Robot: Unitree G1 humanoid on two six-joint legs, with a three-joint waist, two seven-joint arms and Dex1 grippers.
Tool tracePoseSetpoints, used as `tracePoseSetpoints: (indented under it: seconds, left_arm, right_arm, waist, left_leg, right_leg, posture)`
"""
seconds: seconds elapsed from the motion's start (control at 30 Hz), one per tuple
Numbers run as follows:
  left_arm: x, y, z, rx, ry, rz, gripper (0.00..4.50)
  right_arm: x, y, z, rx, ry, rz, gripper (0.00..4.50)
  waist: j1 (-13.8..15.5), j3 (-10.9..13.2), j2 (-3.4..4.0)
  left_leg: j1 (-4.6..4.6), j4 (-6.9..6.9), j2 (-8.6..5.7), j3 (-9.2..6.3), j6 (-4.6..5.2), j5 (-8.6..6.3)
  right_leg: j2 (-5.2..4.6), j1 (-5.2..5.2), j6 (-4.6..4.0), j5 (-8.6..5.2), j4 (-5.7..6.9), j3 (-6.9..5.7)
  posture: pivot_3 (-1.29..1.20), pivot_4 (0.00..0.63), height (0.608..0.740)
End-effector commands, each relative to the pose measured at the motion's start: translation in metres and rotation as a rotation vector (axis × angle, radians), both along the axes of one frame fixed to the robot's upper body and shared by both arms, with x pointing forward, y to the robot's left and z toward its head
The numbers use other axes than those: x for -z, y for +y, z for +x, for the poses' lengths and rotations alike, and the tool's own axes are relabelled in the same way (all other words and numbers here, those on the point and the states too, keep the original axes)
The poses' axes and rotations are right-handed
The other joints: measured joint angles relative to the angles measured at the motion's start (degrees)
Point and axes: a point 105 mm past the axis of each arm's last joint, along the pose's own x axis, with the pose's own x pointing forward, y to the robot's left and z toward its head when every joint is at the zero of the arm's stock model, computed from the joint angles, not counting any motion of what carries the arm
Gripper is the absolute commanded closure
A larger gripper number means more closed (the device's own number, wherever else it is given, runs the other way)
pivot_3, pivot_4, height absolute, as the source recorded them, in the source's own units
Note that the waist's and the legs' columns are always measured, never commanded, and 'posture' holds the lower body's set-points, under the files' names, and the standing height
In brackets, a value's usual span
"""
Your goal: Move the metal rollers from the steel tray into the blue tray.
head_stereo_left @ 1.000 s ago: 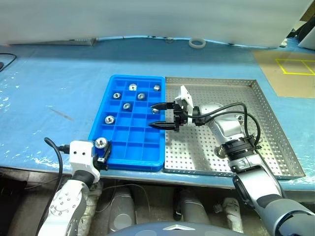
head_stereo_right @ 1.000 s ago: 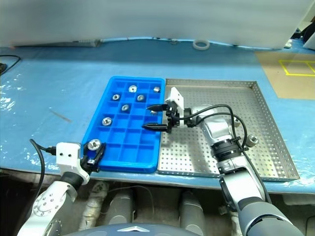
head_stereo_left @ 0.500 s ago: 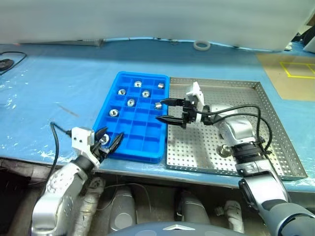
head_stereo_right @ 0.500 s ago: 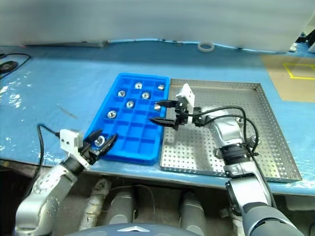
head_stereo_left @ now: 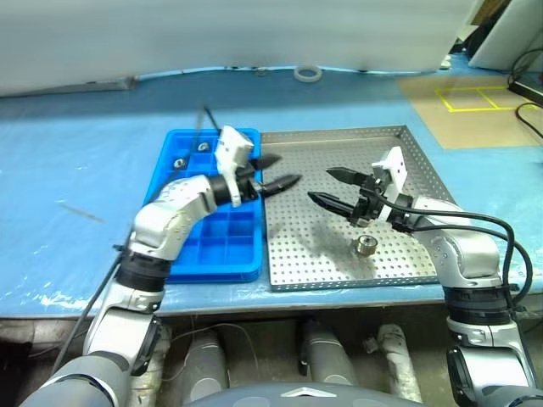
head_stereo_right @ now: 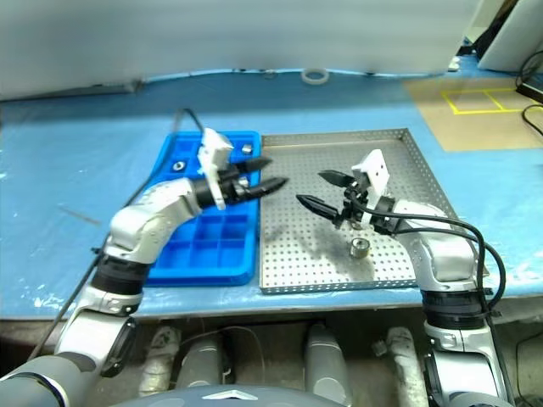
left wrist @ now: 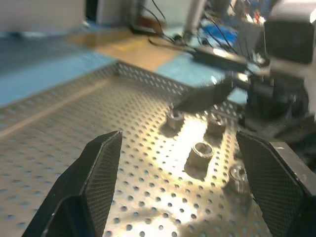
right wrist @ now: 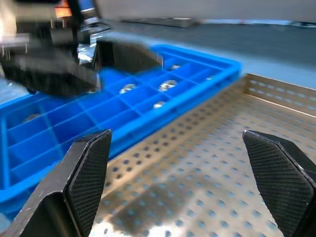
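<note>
Left end effector (head_stereo_left: 273,171) swung over steel tray (head_stereo_left: 339,254), released; right end effector (head_stereo_left: 333,188) gaping, level.

looks like a robotics lab / workshop test bench. long worktable under a pale blue plastic sheet cover (head_stereo_left: 76,161), wrinkled and taped at the edges. grey perforated sheet-metal tray (head_stereo_left: 407,148) next to a bright blue plastic grid tray (head_stereo_left: 182,259), typical parts-sorting fixtures. white tape ring (head_stereo_left: 307,73) left at the back of the table. brown sheet with yellow marking-tape squares (head_stereo_left: 471,97) on the table past the steel tray. left wrist view shows tangled black cables (left wrist: 207,52) in the background.
</note>
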Motion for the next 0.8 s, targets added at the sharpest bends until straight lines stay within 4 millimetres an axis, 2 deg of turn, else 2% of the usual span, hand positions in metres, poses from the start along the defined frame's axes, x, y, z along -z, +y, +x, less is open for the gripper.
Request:
tracePoseSetpoints:
  seconds: [0.03, 0.1, 0.3, 0.37, 0.53, 0.7, 0.8]
  left_arm:
    - [-0.001, -0.015, 0.004, 0.087, -0.061, 0.036, 0.6]
    - [0.009, -0.025, 0.01, 0.11, -0.093, 0.091, 0.6]
    - [0.015, -0.053, 0.021, 0.188, -0.126, 0.113, 0.6]
    - [0.018, -0.067, 0.019, 0.238, -0.141, 0.129, 0.6]
    - [0.025, -0.088, 0.015, 0.31, -0.149, 0.154, 0.6]
    - [0.039, -0.101, 0.017, 0.288, -0.177, 0.24, 0.6]
    - [0.042, -0.105, 0.03, 0.167, -0.201, 0.281, 0.6]
  right_arm:
    - [-0.008, -0.016, -0.006, 0.085, -0.043, -0.056, 0.0]
    - [-0.001, -0.028, -0.009, 0.142, -0.026, -0.099, 0.0]
    - [0.01, -0.05, -0.014, 0.248, 0.006, -0.161, 0.0]
    - [0.014, -0.063, -0.015, 0.308, 0.016, -0.204, 0.0]
    - [0.014, -0.081, -0.028, 0.376, 0.035, -0.224, 0.0]
    - [0.017, -0.092, -0.047, 0.418, 0.06, -0.233, 0.0]
    - [0.015, -0.092, -0.054, 0.43, 0.059, -0.226, 0.0]
  waist:
    - [-0.05, -0.03, 0.05]
    - [0.01, -0.04, 0.07]
    - [-0.24, -0.02, 0.04]
    - [-0.66, -0.02, 0.03]
    - [-2.34, -0.03, 0.01]
    - [-4.67, -0.03, 0.01]
    - [-6.31, -0.04, 0.01]
  left_leg:
    - [-0.17, -0.06, 0.09, 0.02, 0.13, 0.07]
    - [-0.34, -0.11, 0.25, 0.08, 0.17, 0.05]
    - [-0.17, 0.17, 0.17, 0.58, 0.4, -0.17]
    - [-0.1, 0.31, -0.09, 0.67, 0.32, -0.33]
    - [-0.23, 0.51, -0.46, 0.7, 0.6, -0.48]
    - [-0.43, 0.65, -0.5, 0.7, 0.82, -0.6]
    - [-0.52, 0.66, -0.49, 0.68, 0.91, -0.66]
  right_leg:
    - [0.07, -0.24, -0.05, -0.03, 0.03, 0.05]
    - [0.17, -0.39, -0.17, -0.14, 0.06, 0.19]
    - [0.11, -0.31, -0.12, -0.14, -0.06, 0.66]
    - [0.04, -0.27, 0.36, -0.33, -0.07, 0.75]
    - [-0.08, -0.12, 0.52, -0.3, -0.59, 1.11]
    - [-0.13, -0.15, 0.63, -0.24, -0.64, 1.08]
    - [-0.14, -0.19, 0.69, -0.25, -0.65, 1.0]
  posture:
    - [-0.45, 0.15, 0.74]
    - [-0.48, 0.15, 0.74]
    - [-0.54, 0.15, 0.74]
    - [-0.57, 0.15, 0.74]
    - [-0.65, 0.15, 0.74]
    - [-0.71, 0.15, 0.74]
    - [-0.73, 0.15, 0.74]
